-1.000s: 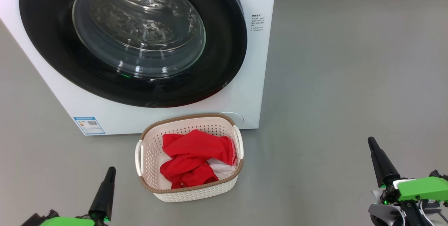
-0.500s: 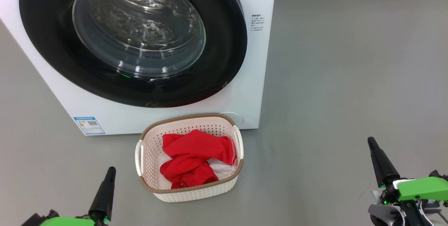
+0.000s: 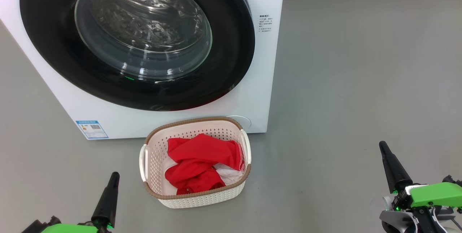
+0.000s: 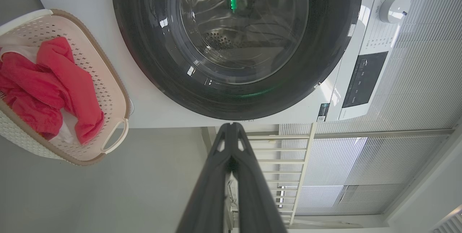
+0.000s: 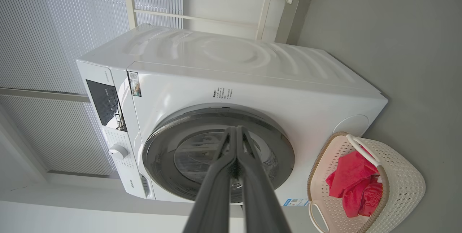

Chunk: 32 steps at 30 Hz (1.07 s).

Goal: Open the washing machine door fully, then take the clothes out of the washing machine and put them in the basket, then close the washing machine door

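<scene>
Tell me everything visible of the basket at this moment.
The basket is small, cream-white perforated plastic with a brown woven-look rim and two side handles. It stands upright on the grey floor, close before the washing machine; contact between them cannot be told. The red and white clothes lie inside.

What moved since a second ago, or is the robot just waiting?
Nothing visibly changed. The washing machine door is still shut, the red clothes still lie in the basket, and the left gripper and right gripper stay low with jaws shut, holding nothing.
</scene>
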{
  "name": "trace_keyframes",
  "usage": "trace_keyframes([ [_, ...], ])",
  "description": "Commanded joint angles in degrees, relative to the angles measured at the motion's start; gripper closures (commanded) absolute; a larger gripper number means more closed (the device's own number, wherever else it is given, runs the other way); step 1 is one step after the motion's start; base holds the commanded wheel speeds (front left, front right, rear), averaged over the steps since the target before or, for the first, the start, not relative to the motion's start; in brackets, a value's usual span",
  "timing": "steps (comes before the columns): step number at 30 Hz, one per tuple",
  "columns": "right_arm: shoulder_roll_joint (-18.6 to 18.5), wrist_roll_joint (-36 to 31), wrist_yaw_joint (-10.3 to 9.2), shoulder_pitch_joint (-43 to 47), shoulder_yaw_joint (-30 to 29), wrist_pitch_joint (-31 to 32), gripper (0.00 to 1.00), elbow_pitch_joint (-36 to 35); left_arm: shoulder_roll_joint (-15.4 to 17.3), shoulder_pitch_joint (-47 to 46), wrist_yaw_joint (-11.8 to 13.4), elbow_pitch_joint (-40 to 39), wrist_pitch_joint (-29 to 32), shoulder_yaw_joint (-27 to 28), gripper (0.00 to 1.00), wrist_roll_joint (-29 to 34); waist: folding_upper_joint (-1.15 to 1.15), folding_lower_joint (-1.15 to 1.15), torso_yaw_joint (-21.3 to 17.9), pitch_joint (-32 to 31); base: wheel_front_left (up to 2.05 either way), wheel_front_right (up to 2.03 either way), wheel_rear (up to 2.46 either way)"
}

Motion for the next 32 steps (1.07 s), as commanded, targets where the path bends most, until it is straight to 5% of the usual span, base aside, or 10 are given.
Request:
trace_keyframes([
  [1, -0.46, 0.28, -0.04, -2.38, 0.76, 0.37, 1.0, -1.74, 0.59, -2.3, -0.39, -1.44, 0.26, 2.01, 1.0, -0.4, 0.0, 0.0, 0.0, 0.0, 0.0, 0.0, 0.0],
  [32, -0.46, 0.27, -0.04, -2.38, 0.75, 0.38, 1.0, -1.74, 0.59, -2.3, -0.39, -1.45, 0.25, 2.0, 1.0, -0.4, 0.0, 0.0, 0.0, 0.0, 0.0, 0.0, 0.0],
])
